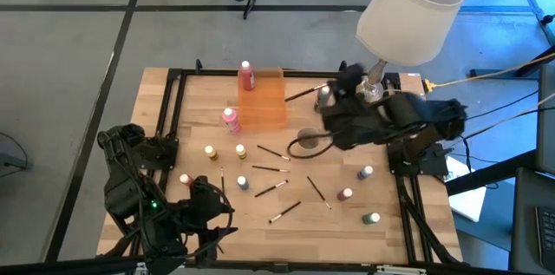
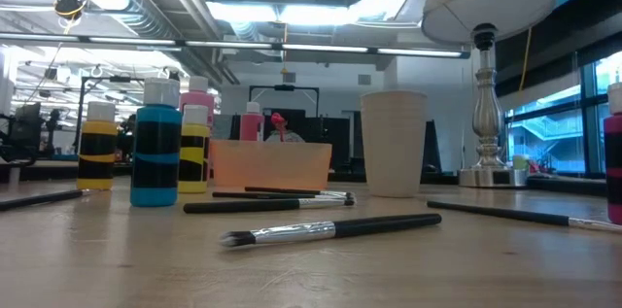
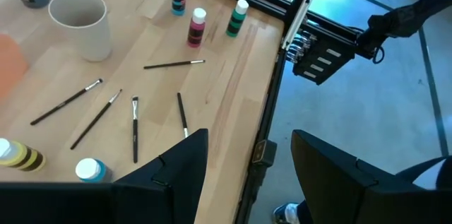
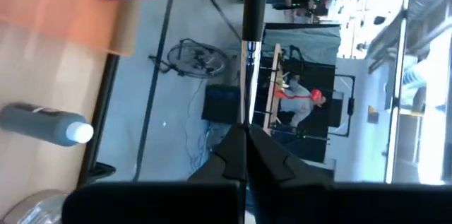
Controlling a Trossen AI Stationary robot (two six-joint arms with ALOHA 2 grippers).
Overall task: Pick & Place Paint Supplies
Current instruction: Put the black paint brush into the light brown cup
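Pale wood forms the counter [image 1: 299,223] in the high view. Paintbrushes [image 1: 270,188] lie scattered across its middle, with small paint bottles among them: yellow [image 1: 211,151], blue [image 1: 365,173], red [image 1: 345,194], green [image 1: 372,218]. One pink bottle [image 1: 247,75] stands at the orange tray [image 1: 264,106]; another [image 1: 230,119] stands beside it. The left gripper [image 1: 206,214] waits at the near left corner. The right gripper [image 1: 325,93] is at the far side by the lamp [image 1: 408,10], holding a brush [image 1: 299,94].

In the low view, a brush [image 2: 330,228] lies nearest, with a blue bottle [image 2: 156,157] at left and a pale cup [image 2: 394,143] behind.

The left wrist view shows the left fingers [image 3: 176,171] partly open and empty above the counter edge.

The right wrist view shows the right fingers [image 4: 229,157] pinched on the metal end of the brush, with a grey bottle [image 4: 46,125] nearby.
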